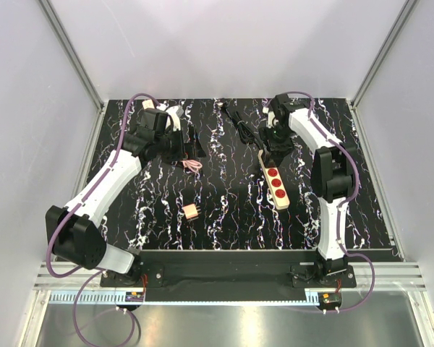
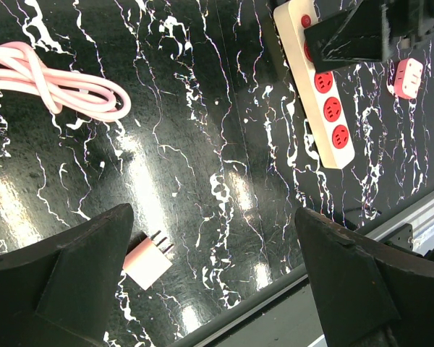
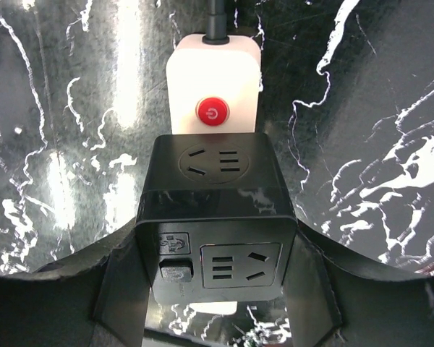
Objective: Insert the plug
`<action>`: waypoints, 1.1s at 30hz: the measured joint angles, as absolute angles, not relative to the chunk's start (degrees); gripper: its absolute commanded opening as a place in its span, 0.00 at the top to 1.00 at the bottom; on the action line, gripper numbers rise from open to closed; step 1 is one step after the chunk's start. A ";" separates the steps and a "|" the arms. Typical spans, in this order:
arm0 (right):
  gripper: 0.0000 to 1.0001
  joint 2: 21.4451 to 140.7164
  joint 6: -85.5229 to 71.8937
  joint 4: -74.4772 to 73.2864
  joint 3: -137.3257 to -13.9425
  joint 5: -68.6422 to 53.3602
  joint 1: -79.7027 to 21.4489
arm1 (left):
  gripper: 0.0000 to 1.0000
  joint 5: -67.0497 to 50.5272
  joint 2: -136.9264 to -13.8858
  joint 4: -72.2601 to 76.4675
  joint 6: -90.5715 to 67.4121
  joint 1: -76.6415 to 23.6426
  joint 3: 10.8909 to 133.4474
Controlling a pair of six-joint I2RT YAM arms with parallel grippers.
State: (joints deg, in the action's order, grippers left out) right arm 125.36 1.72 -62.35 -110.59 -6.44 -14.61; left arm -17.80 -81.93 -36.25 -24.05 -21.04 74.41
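The table (image 1: 231, 210) and black plastic adapter (image 3: 215, 217) look glossy, the power strip (image 1: 278, 184) smooth.

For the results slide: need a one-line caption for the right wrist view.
Right gripper holds a black cube-shaped socket adapter over the white power strip, beside its red round power button.

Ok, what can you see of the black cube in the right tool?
Glossy black plastic cube, with a socket on each of the two faces in view, one beside a small labelled port. The right tool grips two opposite sides. It stands upright over the white strip, next to the red button; whether it is seated is hidden.
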 measured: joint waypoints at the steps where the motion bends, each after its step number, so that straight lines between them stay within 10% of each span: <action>1: 1.00 124.97 1.39 -60.97 -109.14 -6.39 -14.61 | 0.01 -17.80 -81.93 -36.21 -24.05 -21.04 74.41; 33: 1.00 121.40 -0.62 -52.16 -100.47 0.91 -18.44 | 0.01 -17.85 -81.93 -35.90 -24.27 -20.69 74.41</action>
State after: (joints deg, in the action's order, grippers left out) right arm 121.40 -0.62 -52.16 -100.47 0.91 -18.44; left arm -17.85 -81.93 -35.90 -24.27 -20.69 74.41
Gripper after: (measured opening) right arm 0.673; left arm 0.987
